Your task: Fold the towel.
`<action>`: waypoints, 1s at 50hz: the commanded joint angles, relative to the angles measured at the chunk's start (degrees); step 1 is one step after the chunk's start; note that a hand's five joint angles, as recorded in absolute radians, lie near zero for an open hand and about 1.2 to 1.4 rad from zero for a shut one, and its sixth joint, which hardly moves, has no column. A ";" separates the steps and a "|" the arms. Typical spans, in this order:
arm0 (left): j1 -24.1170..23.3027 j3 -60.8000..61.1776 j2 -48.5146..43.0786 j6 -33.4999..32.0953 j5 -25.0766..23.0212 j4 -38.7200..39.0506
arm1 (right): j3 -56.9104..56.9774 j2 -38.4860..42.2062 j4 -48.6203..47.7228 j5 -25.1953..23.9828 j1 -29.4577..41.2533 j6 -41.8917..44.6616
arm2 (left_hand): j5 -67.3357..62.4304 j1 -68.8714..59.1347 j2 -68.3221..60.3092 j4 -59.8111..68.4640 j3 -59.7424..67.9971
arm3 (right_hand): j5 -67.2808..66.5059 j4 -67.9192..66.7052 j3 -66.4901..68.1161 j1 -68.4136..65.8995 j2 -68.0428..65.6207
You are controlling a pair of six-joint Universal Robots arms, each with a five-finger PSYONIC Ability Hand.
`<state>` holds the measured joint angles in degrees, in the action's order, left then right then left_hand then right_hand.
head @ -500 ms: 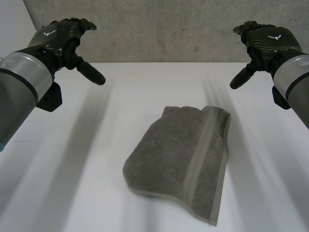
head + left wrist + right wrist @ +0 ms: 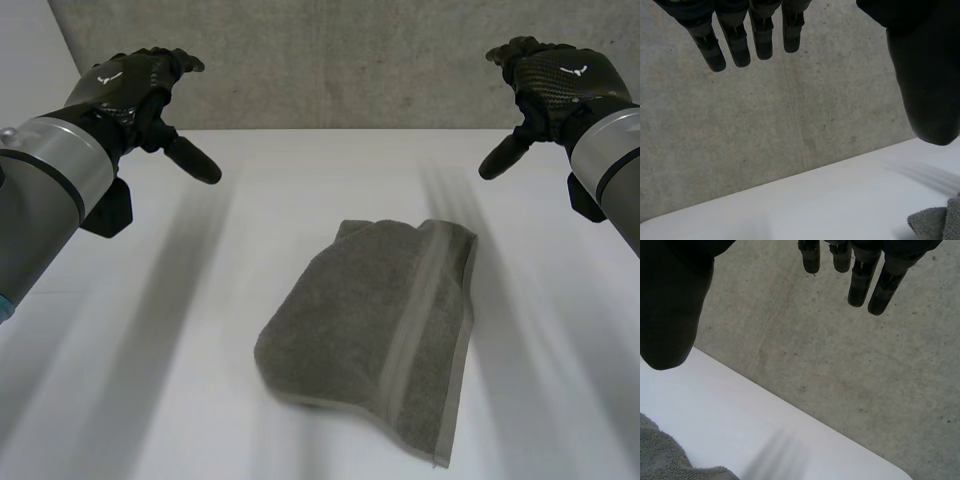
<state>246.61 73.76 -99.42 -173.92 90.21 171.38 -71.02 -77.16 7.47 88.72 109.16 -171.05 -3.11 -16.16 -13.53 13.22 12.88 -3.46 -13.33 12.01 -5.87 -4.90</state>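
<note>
In the head view, the towel (image 2: 375, 335) is seen lying at lower centre. The left hand (image 2: 135, 85), upper left, and the right hand (image 2: 555, 85), upper right, are held well apart from it.

In the left wrist view, the fingers (image 2: 735, 45) are straight and side by side, with nothing gripped. The right wrist view shows the same.

A reach is judged to be in hand. Next, both hands must be lowered to a towel edge.

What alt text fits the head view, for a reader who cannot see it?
A grey towel with a paler stripe lies near the middle of a white table. The left hand and right hand, both open and empty, hover high and out to either side, apart from the towel, before a concrete wall.
</note>
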 commanded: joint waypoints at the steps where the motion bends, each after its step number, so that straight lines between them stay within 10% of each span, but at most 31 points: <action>1: -0.16 0.07 -0.42 -0.01 -0.12 0.00 | -0.09 -0.27 0.00 -0.47 0.00 -0.08 | 2.39 5.44 2.82 -3.22 -2.88 | 3.46 3.33 -2.01 5.87 4.90; 7: -0.34 1.57 -1.65 -0.54 -1.00 0.88 | -0.26 0.00 0.26 -3.20 0.97 0.10 | -6.69 -3.64 -6.27 -3.22 -2.88 | 3.46 3.33 -2.01 0.83 -0.13; 15: -4.11 2.88 -14.11 -10.02 -10.23 2.20 | -1.05 7.18 6.24 -20.77 0.61 8.26 | -7.70 -4.65 -7.28 -3.22 -2.88 | 3.46 3.33 -2.01 -2.03 -2.99; 28: -7.36 2.36 -27.05 -12.14 -6.80 2.73 | -2.80 22.04 -3.41 -13.05 2.46 22.50 | -21.92 -18.87 -21.50 -3.22 -2.88 | -1.50 3.33 -2.01 -9.08 -10.05; 38: -9.48 3.15 -28.64 -11.70 -4.78 5.01 | -4.04 26.45 -8.61 -12.78 3.25 23.92 | -66.84 -63.79 -66.41 -3.22 -2.88 | -51.46 3.33 -2.01 -59.05 -60.02; 39: -9.48 3.15 -28.64 -11.70 -4.78 5.01 | -3.87 25.76 -8.61 -12.87 3.25 23.31 | -66.89 -63.84 -66.47 -3.22 -2.88 | -66.39 3.33 -2.01 -73.98 -74.95; 50: -7.54 3.15 -9.30 -11.44 -4.78 9.23 | -7.98 3.64 -17.96 -18.30 3.25 9.38 | -66.89 -63.84 -66.47 -3.22 -2.88 | -66.54 3.33 -2.01 -74.13 -75.10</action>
<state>237.39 76.58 -120.19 -185.64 85.12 176.78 -75.40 -58.95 -1.72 74.90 112.55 -150.15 -66.78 -74.14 -77.12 13.22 12.87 -64.80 -13.33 12.01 -72.27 -75.62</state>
